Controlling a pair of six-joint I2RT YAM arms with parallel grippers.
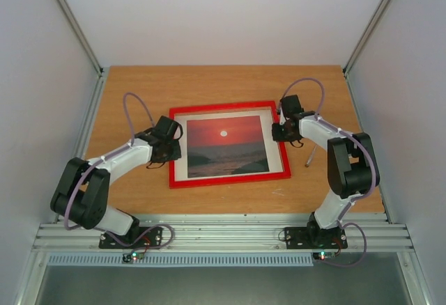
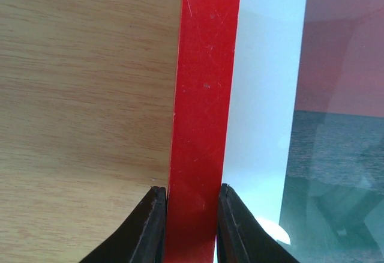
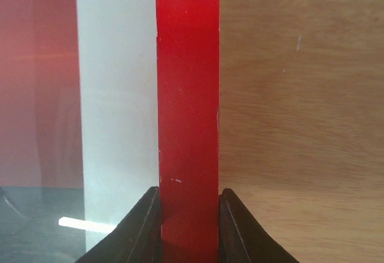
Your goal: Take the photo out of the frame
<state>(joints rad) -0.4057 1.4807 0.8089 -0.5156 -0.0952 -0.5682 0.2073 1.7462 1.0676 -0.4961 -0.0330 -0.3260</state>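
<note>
The left pincer [image 2: 191,192] is closed narrow on the left rail of the frame [image 1: 230,104]. One dark finger [image 2: 144,233] presses the rail's outer edge above the desk [image 2: 84,95], and the other presses its inner edge above the white mat [image 2: 264,83]. The frame lies flat and face up on the desk, spanning the gap between the two pincers. Inward of the left pincer, past the mat, the photo [image 1: 228,145] sits inside the frame, showing red sky, white sun and dark sea, with reflections across its surface. The right pincer [image 3: 189,192] is likewise clamped narrow on the frame's right rail, with mat on its inner side and bare desk on its outer side. Near the outer side of the right pincer a small thin pale thing [image 1: 311,155] lies on the desk, too small to identify.
</note>
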